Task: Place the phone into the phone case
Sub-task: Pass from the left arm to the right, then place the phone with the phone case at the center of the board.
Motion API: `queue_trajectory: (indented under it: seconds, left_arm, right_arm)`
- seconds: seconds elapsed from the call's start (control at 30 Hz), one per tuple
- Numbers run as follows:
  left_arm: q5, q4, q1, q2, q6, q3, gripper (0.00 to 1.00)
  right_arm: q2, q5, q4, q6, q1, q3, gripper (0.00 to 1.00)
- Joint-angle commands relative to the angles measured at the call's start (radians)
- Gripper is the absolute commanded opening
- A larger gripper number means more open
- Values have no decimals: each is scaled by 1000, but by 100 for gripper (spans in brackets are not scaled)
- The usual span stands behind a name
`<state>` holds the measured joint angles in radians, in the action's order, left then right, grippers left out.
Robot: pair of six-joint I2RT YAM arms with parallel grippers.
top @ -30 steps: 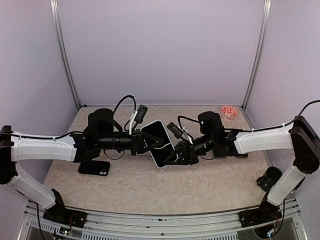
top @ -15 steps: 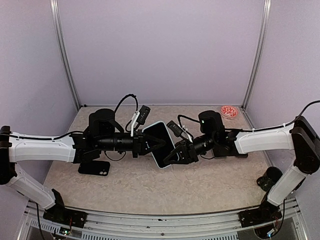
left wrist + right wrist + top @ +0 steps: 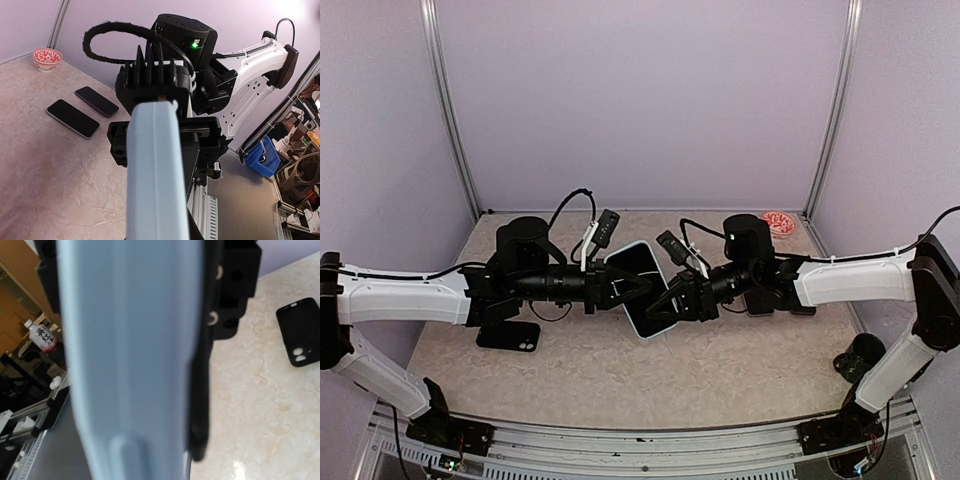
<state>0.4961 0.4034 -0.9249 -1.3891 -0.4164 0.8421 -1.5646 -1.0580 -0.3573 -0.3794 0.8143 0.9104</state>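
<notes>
Phone and case pinched mid-air between both arms; a slip is my worry.
Left jaws and right jaws both look clamped on the pale blue plastic phone case (image 3: 155, 170), with the black-screened phone (image 3: 635, 270) in it, above the worktop (image 3: 620, 380). Uneven squeeze could pop the phone loose or drop both.

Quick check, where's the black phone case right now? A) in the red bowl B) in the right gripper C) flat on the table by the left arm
C: the black phone case lies flat on the table beside the left arm, nothing gripping it.
</notes>
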Motion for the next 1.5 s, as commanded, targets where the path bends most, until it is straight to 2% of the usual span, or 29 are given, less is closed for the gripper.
queue_trajectory:
  seconds: [0.0,0.07,0.27,0.43,0.67,0.93,1.23,1.3,1.33,1.47]
  left_arm:
    - [12,106,17,16,44,-9,10]
    - [17,113,20,11,37,-12,19]
    - [21,137,27,1,17,-22,62]
    - [-4,153,40,18,-6,-50,82]
    - [-74,196,80,92,-51,-132,99]
    - [-178,214,125,173,-93,-220,99]
    - [-233,196,160,216,-122,-259,99]
    - [-257,178,171,235,-121,-264,99]
    - [-287,161,185,267,-122,-278,99]
    - [-313,136,199,314,-126,-298,99]
  right_arm:
    - [31,-39,-32,-64,6,1,0]
    - [36,-44,-41,-65,7,-2,0]
    - [55,-34,-46,-65,6,1,0]
    - [67,-10,-20,-49,5,19,0]
    - [55,48,24,-46,-11,54,0]
    - [4,154,76,-51,-40,118,0]
    - [-118,238,141,-71,-72,256,0]
    - [-156,249,155,-83,-91,302,0]
    - [-232,253,171,-121,-137,389,0]
    - [-369,240,192,-179,-202,539,0]
